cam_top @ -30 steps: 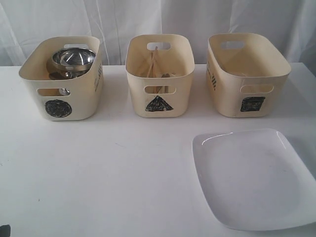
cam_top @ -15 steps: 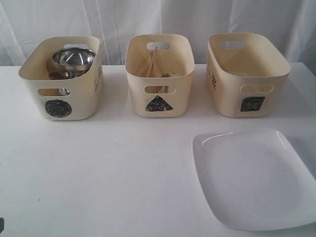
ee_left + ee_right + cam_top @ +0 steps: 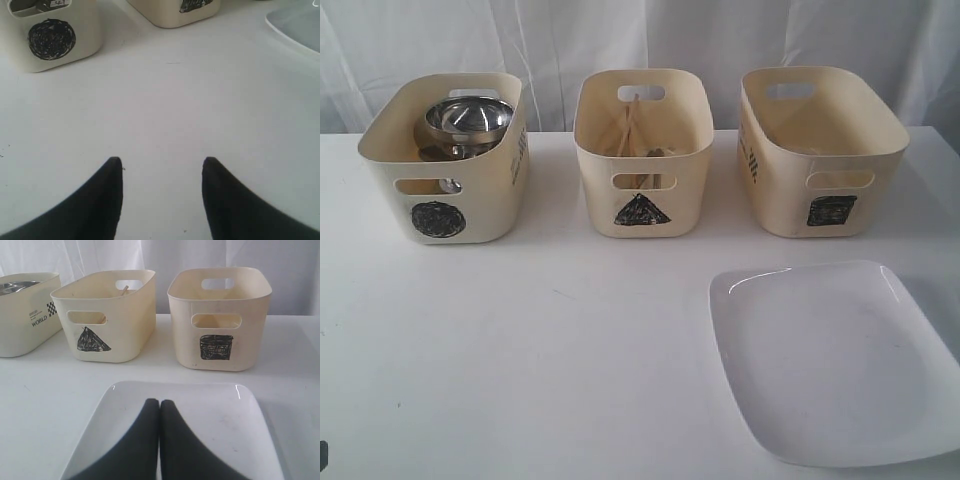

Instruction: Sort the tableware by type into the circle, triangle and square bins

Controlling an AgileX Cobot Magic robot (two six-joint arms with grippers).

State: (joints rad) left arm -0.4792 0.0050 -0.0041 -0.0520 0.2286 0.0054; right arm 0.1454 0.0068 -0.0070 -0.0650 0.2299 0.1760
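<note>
Now my left gripper [image 3: 162,161] hangs open over the table [image 3: 165,110] near the circle bin [image 3: 480,200], which holds a steel bowl [image 3: 470,118], while my right gripper [image 3: 160,402], pinched shut, hovers above the white plate [image 3: 835,360] lying near-right before the square bin [image 3: 790,190]; the triangle bin [image 3: 682,190] seemingly holds chopsticks [image 3: 630,125].

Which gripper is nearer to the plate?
Right. The right gripper, shut, sits close before the plate. The left gripper, open, is over the table, the plate far off.
</note>
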